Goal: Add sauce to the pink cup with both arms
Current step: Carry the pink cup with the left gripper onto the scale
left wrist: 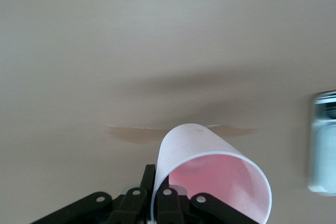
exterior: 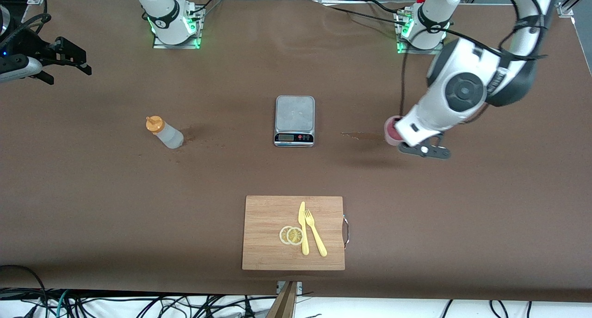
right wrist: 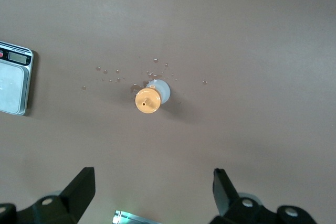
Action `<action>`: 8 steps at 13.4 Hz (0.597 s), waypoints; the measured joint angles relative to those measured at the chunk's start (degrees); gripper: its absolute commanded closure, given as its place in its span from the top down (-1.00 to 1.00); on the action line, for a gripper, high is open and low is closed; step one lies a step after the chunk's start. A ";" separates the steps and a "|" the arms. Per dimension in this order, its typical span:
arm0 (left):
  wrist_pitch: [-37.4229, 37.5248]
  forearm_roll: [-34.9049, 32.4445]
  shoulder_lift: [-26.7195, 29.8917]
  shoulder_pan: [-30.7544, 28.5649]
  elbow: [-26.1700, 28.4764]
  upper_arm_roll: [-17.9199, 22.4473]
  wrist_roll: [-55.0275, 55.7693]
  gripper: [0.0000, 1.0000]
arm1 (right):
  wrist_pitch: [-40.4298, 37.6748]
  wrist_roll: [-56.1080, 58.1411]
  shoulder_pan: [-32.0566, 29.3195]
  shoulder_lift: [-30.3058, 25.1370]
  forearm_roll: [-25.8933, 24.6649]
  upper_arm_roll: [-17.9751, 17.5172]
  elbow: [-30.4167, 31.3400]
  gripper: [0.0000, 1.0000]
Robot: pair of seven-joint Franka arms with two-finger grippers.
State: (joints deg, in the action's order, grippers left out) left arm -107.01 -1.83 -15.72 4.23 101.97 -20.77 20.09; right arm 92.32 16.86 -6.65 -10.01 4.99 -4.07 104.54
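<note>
**Left arm grips the pink cup; bottle stands alone**

The left gripper (left wrist: pixel 152 203) has its jaws pinched on the wall of the pink cup (left wrist: pixel 210 177), held tilted well above the table (exterior: pixel 92 193) toward the left arm's end, beside a brown smear (exterior: pixel 363 134). The right gripper (right wrist: pixel 152 195) hangs with jaws spread wide over the sauce bottle (exterior: pixel 165 132) (orange cap up, droplets around it). The scale (exterior: pixel 295 120) sits between bottle and cup. Nearer the front camera lies a cutting board (exterior: pixel 263 244).
</note>
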 measured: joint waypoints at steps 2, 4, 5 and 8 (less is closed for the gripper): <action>-0.10 1.51 -3.15 5.80 -3.88 -0.18 9.73 -1.00 | 0.04 0.00 0.00 0.00 0.00 0.01 0.00 1.00; -1.51 1.58 -7.75 11.08 -7.83 -0.23 18.84 -1.00 | 0.06 0.01 0.00 0.00 0.00 0.01 0.00 1.00; -3.76 1.59 -9.95 13.42 -9.02 -0.23 22.49 -1.00 | 0.11 0.01 0.01 0.00 0.00 0.01 0.00 1.00; -7.87 1.60 -14.01 19.31 -10.23 -0.25 27.73 -1.00 | 0.60 0.01 0.01 0.00 0.01 0.01 0.10 1.00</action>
State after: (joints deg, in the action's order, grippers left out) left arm -114.88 -0.24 -29.73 23.54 91.74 -21.02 47.82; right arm 92.92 16.87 -6.63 -10.01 5.00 -4.06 104.64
